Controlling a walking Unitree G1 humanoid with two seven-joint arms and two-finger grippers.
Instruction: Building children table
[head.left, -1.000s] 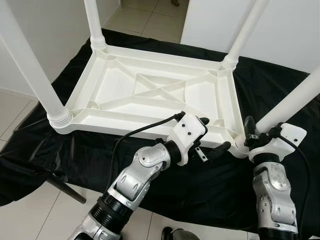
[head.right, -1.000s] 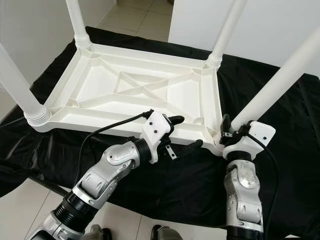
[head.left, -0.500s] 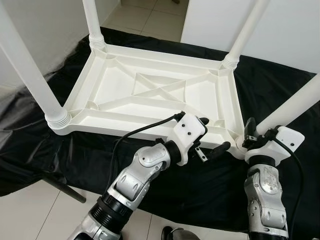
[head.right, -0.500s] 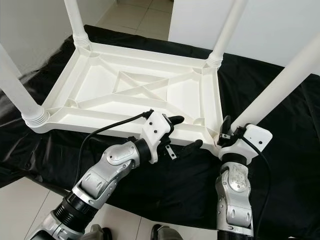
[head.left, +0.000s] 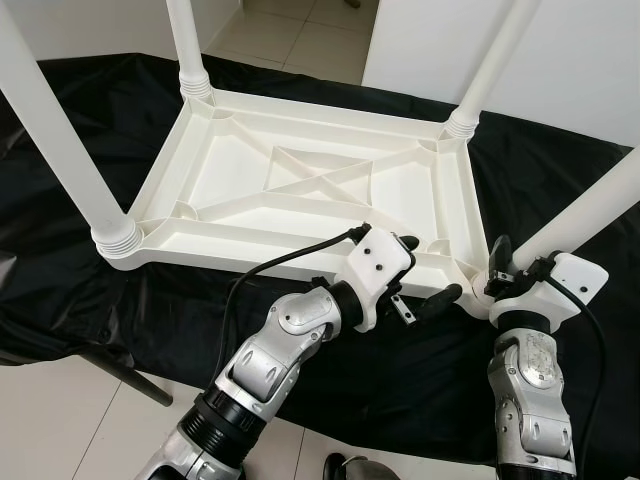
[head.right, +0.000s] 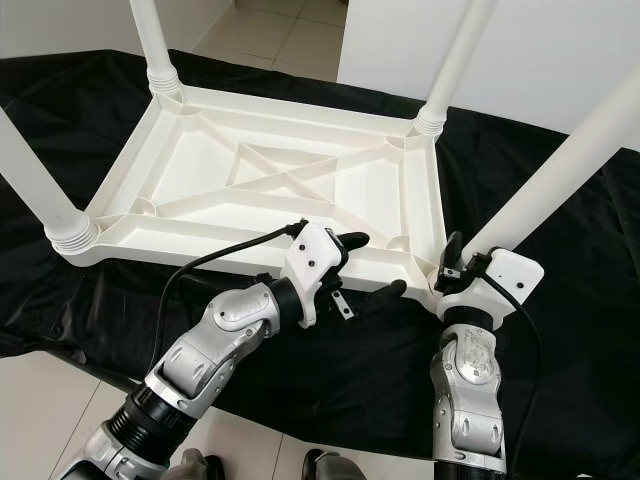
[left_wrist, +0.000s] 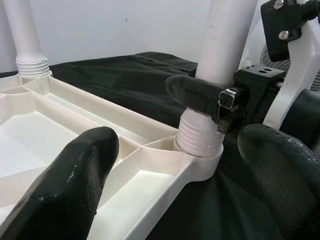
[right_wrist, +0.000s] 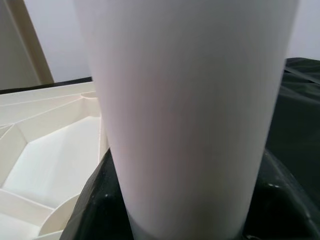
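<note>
The white plastic children's table top (head.left: 300, 190) lies upside down, ribbed underside up, on a black cloth (head.left: 420, 370) spread over a table, with a leg standing in each of its four corner sockets. The near-right leg (head.left: 590, 205) is the one in hand: the right gripper (head.left: 510, 262) is clamped around it just above its threaded collar (left_wrist: 200, 137), which sits in the socket at the near-right corner of the top. In the right wrist view the leg's white shaft stands close against the camera, with a black finger (right_wrist: 97, 200) to either side of it.

The left gripper (head.left: 428, 272) hovers at the near edge of the top, just left of that corner. Its jaws stand apart and straddle the rim, one finger over the ribbed tray and one outside it, holding nothing.

The step looks to be seating or screwing this last leg home. To do it well, the leg should be kept square to its socket; it leans outward toward the right now, and turning it tilted could cross the threads. The grip is best kept low, close to the collar, where twisting bends the shaft least. The left gripper would serve well pressed down on or pinching the rim beside the socket, so the light top does not spin or slide on the slippery cloth as the leg is turned. How far the collar is already seated cannot be judged.
</note>
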